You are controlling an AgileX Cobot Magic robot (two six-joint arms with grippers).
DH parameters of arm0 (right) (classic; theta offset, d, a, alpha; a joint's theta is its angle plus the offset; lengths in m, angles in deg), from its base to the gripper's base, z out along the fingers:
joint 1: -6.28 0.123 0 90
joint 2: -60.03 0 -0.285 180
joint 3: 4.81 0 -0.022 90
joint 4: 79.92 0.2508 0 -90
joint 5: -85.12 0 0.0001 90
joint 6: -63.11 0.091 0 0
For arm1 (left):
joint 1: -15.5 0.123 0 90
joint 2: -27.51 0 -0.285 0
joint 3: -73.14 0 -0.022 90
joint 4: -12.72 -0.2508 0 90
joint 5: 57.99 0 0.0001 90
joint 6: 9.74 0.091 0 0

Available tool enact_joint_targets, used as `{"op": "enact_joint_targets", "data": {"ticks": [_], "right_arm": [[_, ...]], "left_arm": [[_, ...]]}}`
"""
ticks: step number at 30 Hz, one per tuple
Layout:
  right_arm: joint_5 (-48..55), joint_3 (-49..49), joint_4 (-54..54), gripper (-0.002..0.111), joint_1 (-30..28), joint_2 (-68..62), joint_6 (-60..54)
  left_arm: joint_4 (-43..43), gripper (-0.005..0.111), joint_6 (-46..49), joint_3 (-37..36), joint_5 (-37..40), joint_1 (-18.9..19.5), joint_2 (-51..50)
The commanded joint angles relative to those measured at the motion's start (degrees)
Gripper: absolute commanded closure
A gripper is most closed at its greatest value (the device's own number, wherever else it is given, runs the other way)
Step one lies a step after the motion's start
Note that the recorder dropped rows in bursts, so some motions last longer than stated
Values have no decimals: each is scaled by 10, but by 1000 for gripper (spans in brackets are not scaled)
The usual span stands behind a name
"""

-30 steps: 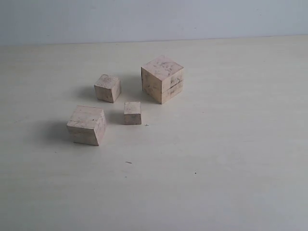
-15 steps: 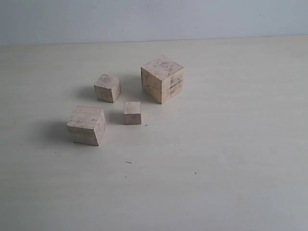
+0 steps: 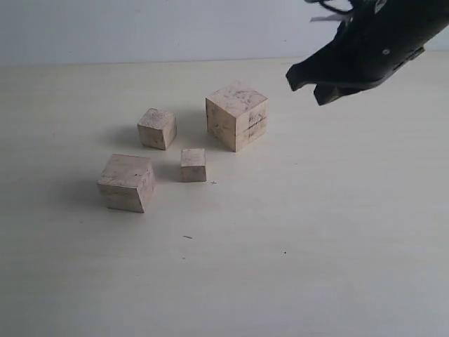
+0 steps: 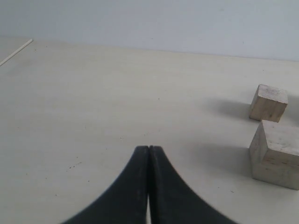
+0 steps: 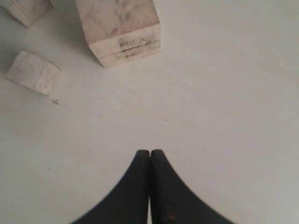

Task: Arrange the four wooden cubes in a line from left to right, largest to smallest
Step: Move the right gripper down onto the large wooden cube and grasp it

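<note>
Nothing is lined up yet, folks: all four cubes sit in a loose cluster on the table (image 3: 337,246), none touching another. The biggest cube (image 3: 237,114) stands at the back right of the group, which is the wrong end for it. The second-biggest cube (image 3: 127,182) is at the front left, the third cube (image 3: 157,128) sits behind it, and the smallest cube (image 3: 193,165) rests in the middle, just in front of the gap between the third and the biggest.

The right claw (image 3: 305,84) hangs in the air to the right of the biggest cube, well clear of it, with its jaws pressed together and nothing between them. The left claw (image 4: 148,149) is out of the exterior view; its own camera shows it well above bare table, jaws together too, empty, with two cubes off to one side.

So I'd call the score zero out of four. The biggest most likely has to travel to the left end, and the others need to be ordered after it. Whichever claw goes first must open before it can take anything.
</note>
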Motion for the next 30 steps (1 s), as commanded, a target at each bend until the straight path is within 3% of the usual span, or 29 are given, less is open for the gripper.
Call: {"op": "enact_joint_targets", "data": {"ticks": [1, 7, 13, 18, 27, 30], "right_arm": [[-28, -9, 34, 108, 1, -41, -4], [-159, -11, 53, 108, 1, -44, -53], [-187, -58, 74, 103, 1, -54, -110], [-176, -125, 117, 79, 1, -77, -170], [-175, -196, 136, 16, 1, -129, -233], [-175, -206, 147, 6, 3, -151, -245]], "left_arm": [[-1, 107, -1, -2, -6, -1, 4], [-1, 107, -1, -2, -6, -1, 4], [-1, 107, -1, -2, -6, -1, 4], [-1, 107, -1, -2, -6, -1, 4], [-1, 107, -1, -2, -6, -1, 4], [-1, 107, -1, -2, -6, -1, 4]]}}
